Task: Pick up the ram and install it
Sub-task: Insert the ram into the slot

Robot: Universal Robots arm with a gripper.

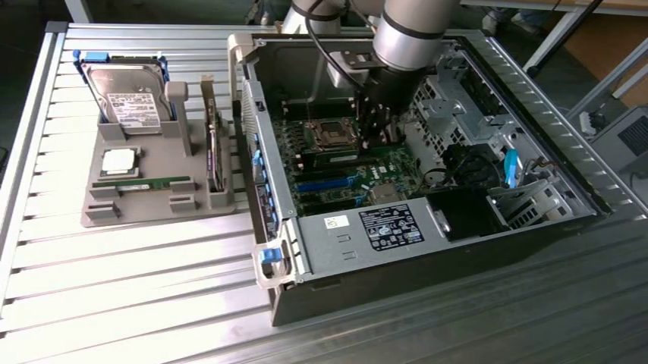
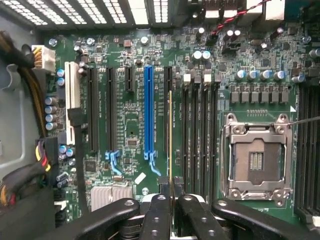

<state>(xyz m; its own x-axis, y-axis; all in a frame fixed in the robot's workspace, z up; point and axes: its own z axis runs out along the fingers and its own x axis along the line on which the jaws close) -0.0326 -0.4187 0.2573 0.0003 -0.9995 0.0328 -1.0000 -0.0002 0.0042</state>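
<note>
Gripper (image 2: 171,197) over the motherboard (image 2: 135,125), holding the ram (image 2: 170,135).
Jaws narrow, pinching the stick edge-on; it seems beside the slots (image 2: 199,130), not seated.

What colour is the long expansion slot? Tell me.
Blue; the slot shows best in the wrist view.

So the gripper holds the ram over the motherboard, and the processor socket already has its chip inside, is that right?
Not quite. The gripper does hold the ram over the motherboard, but the processor socket is empty, as the wrist view shows.
</note>
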